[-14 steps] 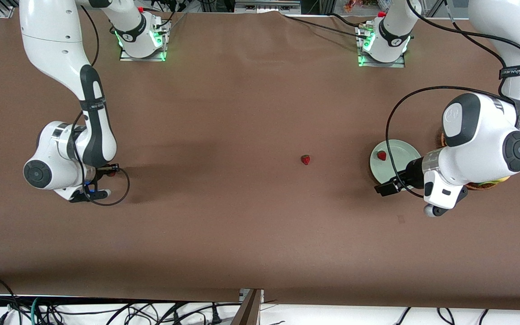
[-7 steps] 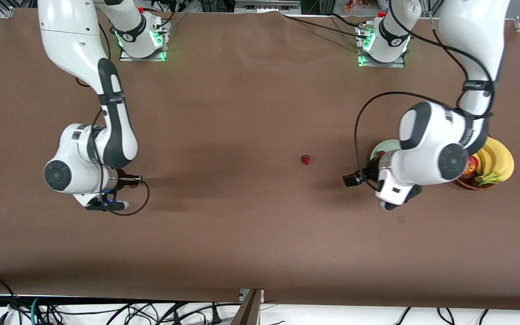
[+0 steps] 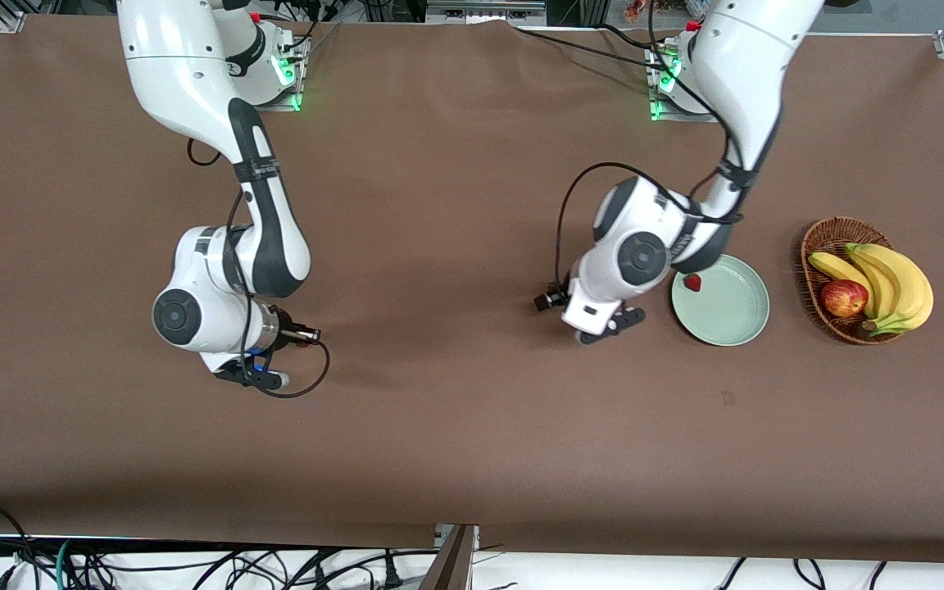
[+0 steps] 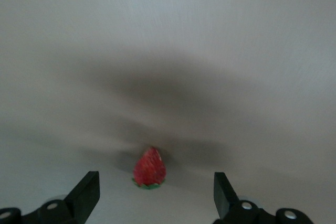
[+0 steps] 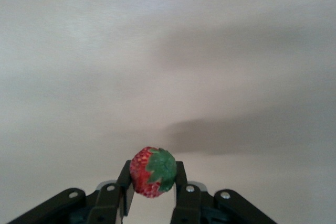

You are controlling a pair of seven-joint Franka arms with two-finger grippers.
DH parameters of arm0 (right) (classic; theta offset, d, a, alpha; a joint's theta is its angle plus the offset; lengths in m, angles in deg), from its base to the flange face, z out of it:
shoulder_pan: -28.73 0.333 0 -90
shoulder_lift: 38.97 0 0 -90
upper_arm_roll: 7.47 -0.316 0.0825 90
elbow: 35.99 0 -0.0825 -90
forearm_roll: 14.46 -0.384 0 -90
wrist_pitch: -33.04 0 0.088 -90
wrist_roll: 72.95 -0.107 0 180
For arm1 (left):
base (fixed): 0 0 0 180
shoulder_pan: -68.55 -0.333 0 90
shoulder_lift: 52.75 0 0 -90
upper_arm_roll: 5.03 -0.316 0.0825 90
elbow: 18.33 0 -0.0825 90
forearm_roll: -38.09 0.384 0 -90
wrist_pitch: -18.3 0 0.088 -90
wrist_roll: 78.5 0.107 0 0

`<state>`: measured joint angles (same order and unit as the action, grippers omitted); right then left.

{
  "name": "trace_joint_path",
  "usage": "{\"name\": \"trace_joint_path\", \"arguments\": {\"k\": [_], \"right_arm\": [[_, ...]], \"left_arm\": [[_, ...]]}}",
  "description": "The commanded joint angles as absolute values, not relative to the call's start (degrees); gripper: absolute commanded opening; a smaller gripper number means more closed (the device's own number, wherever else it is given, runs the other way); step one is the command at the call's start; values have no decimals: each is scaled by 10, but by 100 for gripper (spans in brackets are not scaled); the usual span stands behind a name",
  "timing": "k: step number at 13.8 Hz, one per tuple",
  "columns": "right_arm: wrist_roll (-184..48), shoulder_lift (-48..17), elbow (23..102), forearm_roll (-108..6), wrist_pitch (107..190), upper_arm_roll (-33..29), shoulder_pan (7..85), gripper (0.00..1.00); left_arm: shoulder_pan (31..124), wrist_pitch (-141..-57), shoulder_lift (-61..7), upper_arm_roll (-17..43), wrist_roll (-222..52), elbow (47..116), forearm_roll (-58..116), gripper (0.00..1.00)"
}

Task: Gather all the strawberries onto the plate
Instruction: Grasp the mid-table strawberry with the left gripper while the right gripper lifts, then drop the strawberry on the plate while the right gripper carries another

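Left pincer (image 4: 152,195) hangs wide over your loose strawberry (image 4: 149,168) beside the plate (image 3: 734,328); right pincer (image 5: 152,192) grips another berry (image 5: 153,171) above bare tabletop (image 3: 439,426).

From across the table, the left arm's wrist covered the loose strawberry (image 4: 149,168) on the cloth, so only the left wrist view showed it, softly blurred, with the fingers (image 4: 88,192) of the left gripper (image 4: 156,195) cut off by the picture's edge. The right gripper (image 3: 306,334) was too small there to show its berry (image 5: 153,171) (the right wrist view had it plainly). Both arms' bases ran partly out of the front view.
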<state>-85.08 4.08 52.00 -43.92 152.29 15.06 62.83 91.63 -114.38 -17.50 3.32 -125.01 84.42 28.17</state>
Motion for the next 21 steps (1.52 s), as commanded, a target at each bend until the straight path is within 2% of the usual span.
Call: {"name": "trace_joint_path", "arguments": {"k": [1, 3, 6, 8, 10, 14, 16, 19, 21], "right_arm": [[-890, 48, 507, -450, 1546, 132, 626, 10], [-908, 49, 507, -450, 1556, 119, 626, 10], [-924, 49, 505, -450, 1566, 113, 630, 10], [-925, 51, 504, -450, 1570, 113, 636, 10], [-926, 51, 504, -450, 1581, 113, 639, 10], [-1016, 59, 491, -450, 1626, 77, 646, 10], [-1063, 65, 489, -450, 1662, 49, 646, 10], [-1141, 89, 475, -449, 1785, -15, 663, 10], [-1185, 118, 425, -445, 1807, -16, 701, 10]], "left_arm": [[933, -1169, -174, 25, -1260, 869, 312, 76], [932, -1168, -173, 24, -1261, 868, 348, 68], [932, -1168, -170, 24, -1267, 867, 349, 34], [932, -1163, -172, 24, -1268, 870, 349, 6], [926, -1154, -179, 24, -1275, 864, 349, 0], [824, -935, -258, 26, -1163, 798, 342, 1], [762, -870, -273, 27, -1075, 776, 341, 2], [692, -869, -269, 22, -969, 783, 360, 3], [657, -876, -253, 23, -919, 790, 392, 3]]}}
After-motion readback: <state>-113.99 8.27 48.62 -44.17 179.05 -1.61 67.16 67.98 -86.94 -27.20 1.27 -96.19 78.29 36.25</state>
